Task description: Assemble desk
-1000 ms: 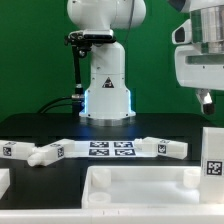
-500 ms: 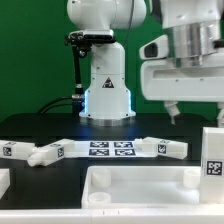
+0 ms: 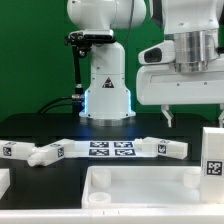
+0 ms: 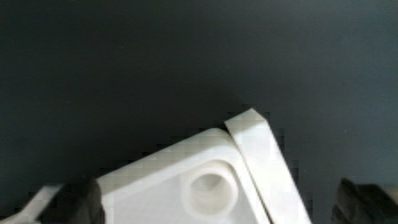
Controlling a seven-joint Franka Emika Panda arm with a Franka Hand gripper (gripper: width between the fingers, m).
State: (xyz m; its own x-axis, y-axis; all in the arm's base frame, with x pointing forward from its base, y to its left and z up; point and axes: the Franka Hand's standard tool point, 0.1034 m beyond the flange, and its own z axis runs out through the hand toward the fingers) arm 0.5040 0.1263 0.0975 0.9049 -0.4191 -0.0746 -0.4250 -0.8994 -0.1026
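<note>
The desk's tabletop point(image 3: 140, 188) lies at the front of the black table, a white rimmed panel. In the wrist view one corner of the tabletop point(image 4: 178, 170) shows, with a round socket hole point(image 4: 214, 187) in it. White square legs with tags lie behind it: two at the exterior view's left point(image 3: 32, 152) and one to the right point(image 3: 166, 147). Another tagged white piece point(image 3: 212, 152) stands upright at the right edge. My gripper point(image 3: 187, 114) hangs well above the table at the upper right, open and empty, its dark fingertips point(image 4: 365, 200) either side of the corner.
The marker board point(image 3: 110, 150) lies flat between the legs, in front of the arm's white base point(image 3: 106, 95). A small white part point(image 3: 4, 184) sits at the front left edge. A black cable runs down beside the base.
The gripper has swung from the exterior view's right edge toward the left and come slightly lower. It stays open. The parts on the table have not moved.
</note>
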